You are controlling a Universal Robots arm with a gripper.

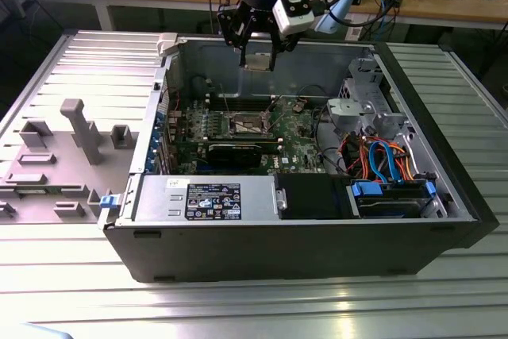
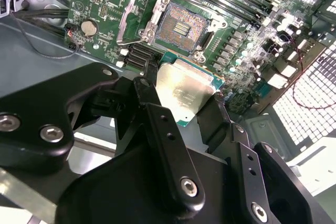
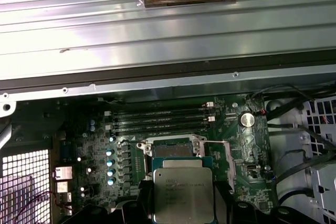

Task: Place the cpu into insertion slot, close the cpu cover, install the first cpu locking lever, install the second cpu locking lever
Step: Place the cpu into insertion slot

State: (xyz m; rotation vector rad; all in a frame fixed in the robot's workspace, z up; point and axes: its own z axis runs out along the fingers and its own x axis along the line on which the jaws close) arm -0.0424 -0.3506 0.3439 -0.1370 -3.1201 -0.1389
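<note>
My gripper hangs above the open computer case, shut on the cpu, a flat square chip with a silver-grey top. In both wrist views the black fingers clamp two opposite edges of the cpu. Below it on the green motherboard lies the insertion slot, its contact field uncovered. The cpu cover, a thin silver frame, stands folded open beside the slot. The chip is well above the board and apart from the socket.
Long memory slots run beside the socket. A long black graphics card lies in front of it. The power supply and a drive cage with coloured cables fill the case's near side. A grey fixture plate sits at the exterior view's left.
</note>
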